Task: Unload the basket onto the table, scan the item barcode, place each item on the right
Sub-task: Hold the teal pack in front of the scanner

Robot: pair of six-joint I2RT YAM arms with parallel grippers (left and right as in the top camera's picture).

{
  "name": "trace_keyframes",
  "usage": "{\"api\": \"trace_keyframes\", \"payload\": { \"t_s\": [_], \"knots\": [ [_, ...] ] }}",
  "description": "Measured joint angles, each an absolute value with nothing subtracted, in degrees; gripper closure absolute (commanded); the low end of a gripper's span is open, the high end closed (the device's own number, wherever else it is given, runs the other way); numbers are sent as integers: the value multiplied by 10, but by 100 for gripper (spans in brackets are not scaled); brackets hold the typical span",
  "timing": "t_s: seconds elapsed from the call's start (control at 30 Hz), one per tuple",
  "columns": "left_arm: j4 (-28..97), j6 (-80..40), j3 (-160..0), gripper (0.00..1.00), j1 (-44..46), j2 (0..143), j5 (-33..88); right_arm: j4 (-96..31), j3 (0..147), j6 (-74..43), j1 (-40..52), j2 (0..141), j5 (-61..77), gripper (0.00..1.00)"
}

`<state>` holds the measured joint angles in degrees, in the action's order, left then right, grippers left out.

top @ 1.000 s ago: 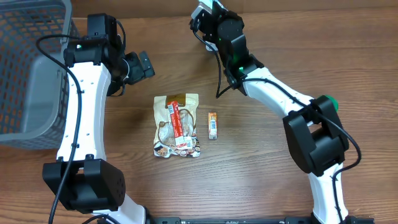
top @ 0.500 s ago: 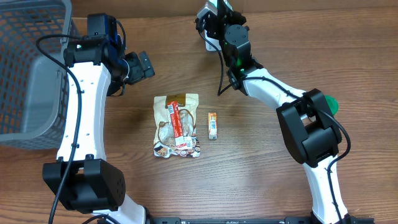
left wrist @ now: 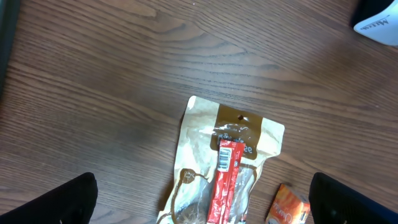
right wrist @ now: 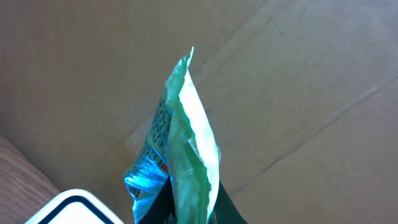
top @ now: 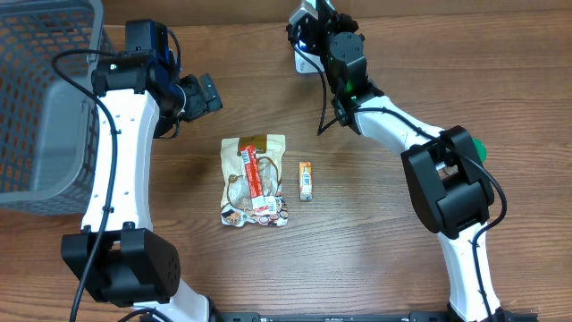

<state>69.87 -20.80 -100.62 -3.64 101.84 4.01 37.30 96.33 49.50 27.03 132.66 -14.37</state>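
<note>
Presenting the green foil snack packet (right wrist: 186,143) to the white box-shaped scanner (top: 301,61) is the step in hand, as I read it. The right gripper (top: 310,25) has its jaws pressed together on the packet's lower end and holds it in the air just above the scanner. The left gripper (top: 204,92) has its jaws spread wide and holds nothing; it hovers well to the left of the scanner and nearer the robot. A beige paper pouch with a red label (top: 253,182) and a small orange bar (top: 306,180) lie flat, well apart from the scanner on the robot's side. To do this well, turn the printed face squarely toward the scanner window, hold it flat and steady, and avoid creasing the foil across the code. No barcode shows, so which face carries it I cannot tell. In the wrist view the packet appears edge-on. Its long axis runs straight out from the fingers and its crimped tip points away from them. The blue-printed side faces the scanner's corner (right wrist: 68,208).
</note>
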Motion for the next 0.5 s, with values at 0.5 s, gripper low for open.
{"api": "trace_keyframes", "payload": {
  "t_s": [0.5],
  "knots": [
    [699,-208,-1006,0,-36,1018,40,344,963,445,270,1337,-154,96]
  ]
}}
